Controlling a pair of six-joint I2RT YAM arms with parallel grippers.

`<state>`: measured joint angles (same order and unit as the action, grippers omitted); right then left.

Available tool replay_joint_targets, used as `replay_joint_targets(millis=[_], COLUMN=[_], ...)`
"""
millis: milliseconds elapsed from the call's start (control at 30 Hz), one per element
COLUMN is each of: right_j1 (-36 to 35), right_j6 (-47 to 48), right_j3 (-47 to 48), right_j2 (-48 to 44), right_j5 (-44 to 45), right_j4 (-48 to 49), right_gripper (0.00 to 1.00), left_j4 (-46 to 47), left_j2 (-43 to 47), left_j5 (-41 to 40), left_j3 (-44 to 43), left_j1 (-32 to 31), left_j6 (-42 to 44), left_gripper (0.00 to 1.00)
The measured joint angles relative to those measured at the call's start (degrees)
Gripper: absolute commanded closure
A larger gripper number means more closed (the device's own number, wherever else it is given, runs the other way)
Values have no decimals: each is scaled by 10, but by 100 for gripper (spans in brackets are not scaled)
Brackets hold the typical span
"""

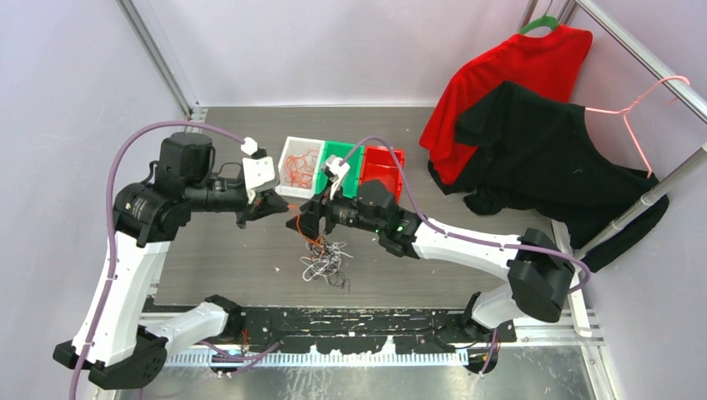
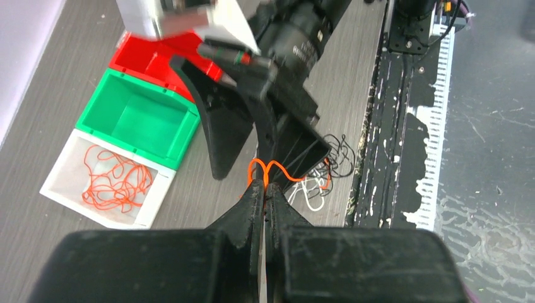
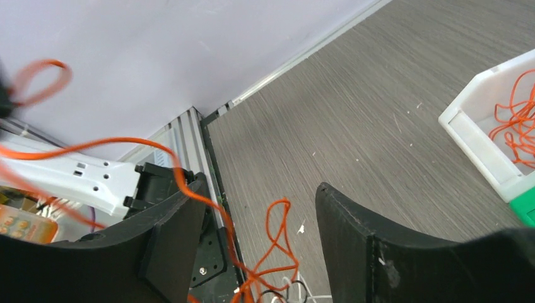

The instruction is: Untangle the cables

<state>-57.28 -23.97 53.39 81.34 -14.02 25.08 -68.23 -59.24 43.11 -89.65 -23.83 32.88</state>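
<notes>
The left pincer (image 2: 264, 188) is clamped tight on an orange strand (image 2: 278, 168), which loops up in two small arcs just beyond its tips. The right pincer (image 3: 257, 187) faces it at close range with its jaws standing wide apart and nothing gripped between them. The same orange strand runs across its left finger (image 3: 165, 233) and down through the gap; whether it rests on that finger or only passes in front is hard to tell. Below the two pincers, a clump of cables (image 1: 324, 263) in orange, white and black lies on the table (image 1: 217, 267). Behind them stand a white bin (image 1: 285, 167) holding loose orange strands (image 2: 117, 180), a green bin (image 2: 142, 120) and a red bin (image 1: 383, 162), side by side.
</notes>
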Motion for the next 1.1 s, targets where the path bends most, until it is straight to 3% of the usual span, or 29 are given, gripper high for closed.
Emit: replay_joint_targets(millis=[400, 733, 1100], right_j1=[-15, -15, -15], right_j6=[0, -2, -7], right_j3=[3, -59, -150], right_j2=[90, 117, 124], right_j5=[30, 74, 121], right_j4=[17, 64, 114], right_gripper=[39, 40, 38], left_j4=[29, 74, 206], left_j2=[-36, -68, -64], left_j5=[12, 14, -58], left_j3=[-97, -200, -234], left_j1=[-28, -35, -36], left_j6=[-67, -124, -113], left_gripper=[100, 100, 100])
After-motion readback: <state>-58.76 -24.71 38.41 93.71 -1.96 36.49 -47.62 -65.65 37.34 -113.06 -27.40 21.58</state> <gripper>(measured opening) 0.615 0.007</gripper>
